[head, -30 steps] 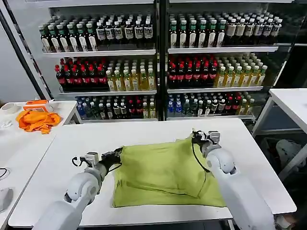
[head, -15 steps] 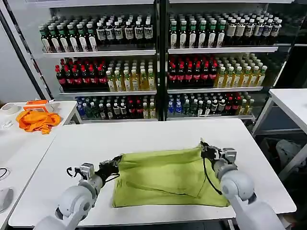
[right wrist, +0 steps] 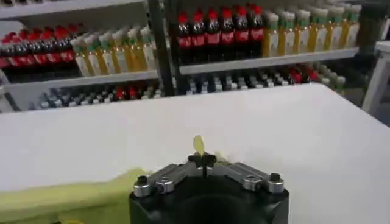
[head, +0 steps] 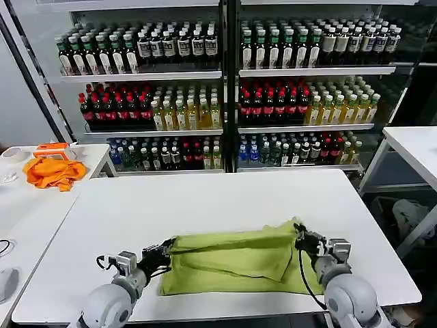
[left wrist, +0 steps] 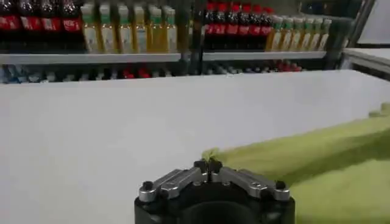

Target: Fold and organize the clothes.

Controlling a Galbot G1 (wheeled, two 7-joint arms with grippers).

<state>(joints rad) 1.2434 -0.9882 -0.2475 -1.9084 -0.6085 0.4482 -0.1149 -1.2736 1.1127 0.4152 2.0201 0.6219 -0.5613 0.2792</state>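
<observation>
Two corners of the T-shirt (head: 235, 263) are in my grasp. My left gripper (head: 162, 250) has its fingers pressed together on the shirt's edge at my left, and my right gripper (head: 305, 240) pinches the matching edge at my right, a scrap of yellow-green cloth poking up between its fingertips in the right wrist view (right wrist: 199, 146). The shirt lies between the two grippers, low on the white table (head: 205, 198), with the held edge stretched fairly taut and a folded layer resting on top just inward of my right gripper.

To finish this fold well, I judge both arms should travel together at one height, so the held edge stays straight and lands square over the near hem; uneven pull would skew it, and letting go too soon would leave a ridge.

Beyond my grippers the tabletop is bare and smooth. Past it stand shelves of bottles (head: 225, 89). Well off beyond my left gripper, an orange cloth (head: 53, 171) sits on a side table.
</observation>
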